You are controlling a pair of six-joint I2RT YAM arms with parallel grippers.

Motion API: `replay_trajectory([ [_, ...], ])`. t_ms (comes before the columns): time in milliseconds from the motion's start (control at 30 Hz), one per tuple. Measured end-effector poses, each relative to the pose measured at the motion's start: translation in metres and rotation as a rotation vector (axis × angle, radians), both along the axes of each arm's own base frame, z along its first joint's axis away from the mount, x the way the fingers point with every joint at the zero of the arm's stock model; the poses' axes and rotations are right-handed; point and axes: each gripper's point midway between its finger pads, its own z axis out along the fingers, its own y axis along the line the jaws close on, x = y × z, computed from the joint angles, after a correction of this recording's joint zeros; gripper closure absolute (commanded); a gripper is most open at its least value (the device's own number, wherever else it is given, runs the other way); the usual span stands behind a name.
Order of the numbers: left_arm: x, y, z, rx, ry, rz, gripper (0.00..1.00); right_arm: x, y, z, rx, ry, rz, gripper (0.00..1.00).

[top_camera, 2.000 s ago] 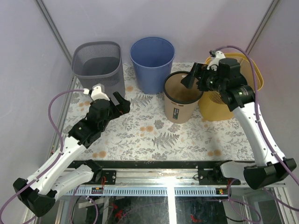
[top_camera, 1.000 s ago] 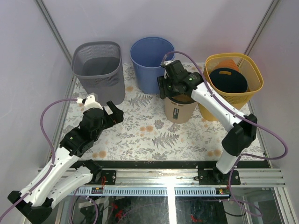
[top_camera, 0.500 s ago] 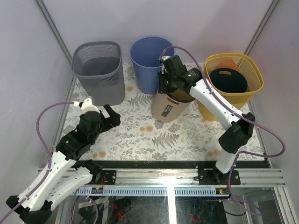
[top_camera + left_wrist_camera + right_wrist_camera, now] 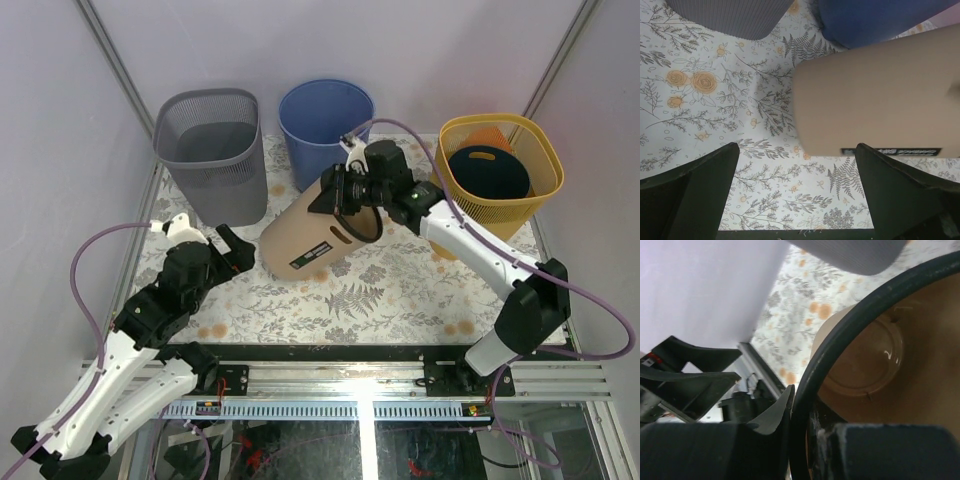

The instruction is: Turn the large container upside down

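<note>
The large container, a tan bin with a black rim, is tipped far over. Its base points near-left and its mouth faces back-right. My right gripper is shut on the rim, one finger outside and one inside. The right wrist view shows the black rim pinched in the right gripper, with the bin's inner bottom beyond. My left gripper stands open to the left of the bin's base, touching nothing. In the left wrist view the tan bin lies ahead of the left gripper.
A grey mesh bin stands at the back left and a blue bin just behind the tan one. A yellow basket holding a dark item is at the back right. The metal rail runs along the near edge.
The right gripper closed on the tan bin's rim and tipped it from upright, its base swinging out to the left. The left arm drew back toward the near left, still open.
</note>
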Motion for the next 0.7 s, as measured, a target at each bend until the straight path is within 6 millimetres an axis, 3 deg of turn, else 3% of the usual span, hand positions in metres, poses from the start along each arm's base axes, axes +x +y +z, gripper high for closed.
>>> replay_trajectory([
  [167,-0.003,0.0,0.007,-0.042,-0.02,0.008,0.0,-0.01,0.016,-0.024,0.144,0.084,0.029,1.0],
  [333,-0.004,-0.002,0.009,-0.073,-0.021,0.01,0.0,-0.015,0.022,-0.027,0.215,0.1,0.049,1.0],
  [467,-0.005,-0.005,0.005,-0.088,-0.008,0.007,0.0,-0.015,0.023,-0.028,0.241,0.093,0.056,0.83],
  [633,-0.003,-0.008,-0.006,-0.096,0.027,0.018,0.0,-0.014,0.021,-0.035,0.219,0.089,0.047,0.54],
  [700,-0.001,-0.01,-0.011,-0.098,0.045,0.022,0.0,-0.013,0.018,-0.043,0.188,0.09,0.034,0.47],
])
